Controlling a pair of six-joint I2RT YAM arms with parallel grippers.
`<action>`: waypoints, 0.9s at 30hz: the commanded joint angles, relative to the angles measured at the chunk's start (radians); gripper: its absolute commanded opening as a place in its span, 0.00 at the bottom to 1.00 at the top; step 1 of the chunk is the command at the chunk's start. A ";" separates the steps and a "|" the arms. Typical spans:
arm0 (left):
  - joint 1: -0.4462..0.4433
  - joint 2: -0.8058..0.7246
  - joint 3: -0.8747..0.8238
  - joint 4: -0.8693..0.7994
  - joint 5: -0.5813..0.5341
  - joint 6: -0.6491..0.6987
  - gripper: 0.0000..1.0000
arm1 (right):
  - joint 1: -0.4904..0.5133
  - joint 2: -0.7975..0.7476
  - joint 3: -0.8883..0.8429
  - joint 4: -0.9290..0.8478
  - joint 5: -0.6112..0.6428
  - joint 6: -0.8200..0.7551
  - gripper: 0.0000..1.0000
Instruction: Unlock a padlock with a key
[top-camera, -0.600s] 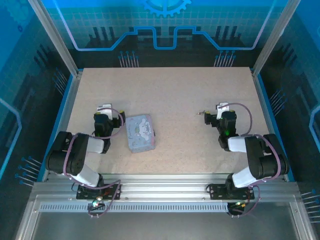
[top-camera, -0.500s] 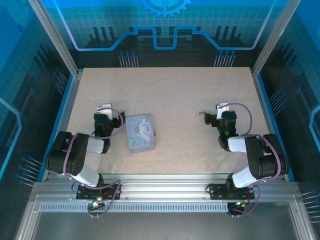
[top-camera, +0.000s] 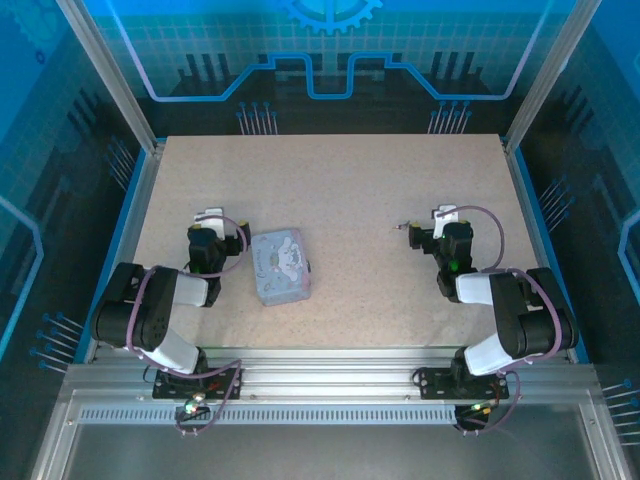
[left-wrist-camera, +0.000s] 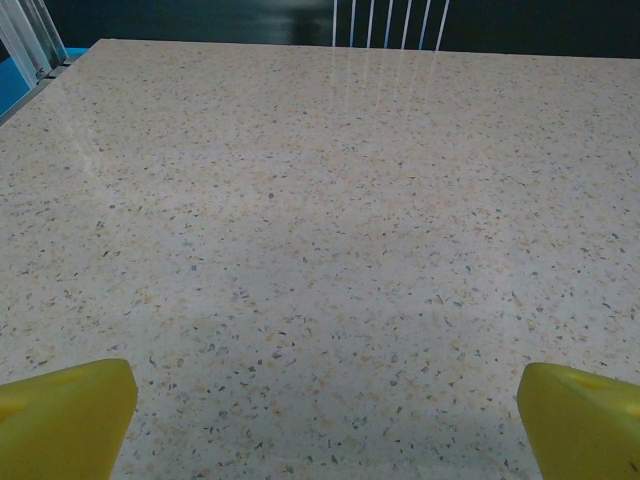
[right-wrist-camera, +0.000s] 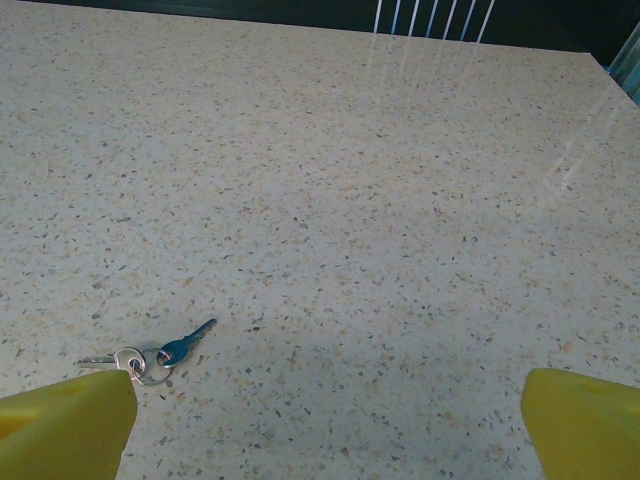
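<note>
Key pickup is judged next — the key (right-wrist-camera: 186, 343) lies flat, left of the spread right gripper (right-wrist-camera: 325, 425), which should be shifted over it before closing. The left gripper (left-wrist-camera: 325, 415) is spread too; the padlock (top-camera: 307, 267) seems a speck at the tin's (top-camera: 280, 265) right edge.

Top camera overhead, whole table (top-camera: 330, 180); 2 wrist cameras low, close, seemingly forward-facing.

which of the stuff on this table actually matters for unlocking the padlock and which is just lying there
For the job:
- small blue-headed metal key on a ring, lying flat near the open right claw
- padlock: too small to pick out for certain

Just lying about:
- pale blue cartoon-printed rectangular tin, beside the left arm on the speckled beige table
</note>
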 joint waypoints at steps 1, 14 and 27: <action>0.009 -0.007 0.020 0.001 0.030 0.009 0.99 | -0.004 -0.004 0.011 0.015 0.017 0.004 1.00; 0.019 -0.104 0.018 -0.077 -0.003 -0.014 0.99 | -0.014 -0.102 0.104 -0.230 0.015 0.018 1.00; 0.026 -0.458 0.208 -0.734 -0.031 -0.459 0.99 | -0.028 -0.439 0.203 -0.554 -0.181 0.204 1.00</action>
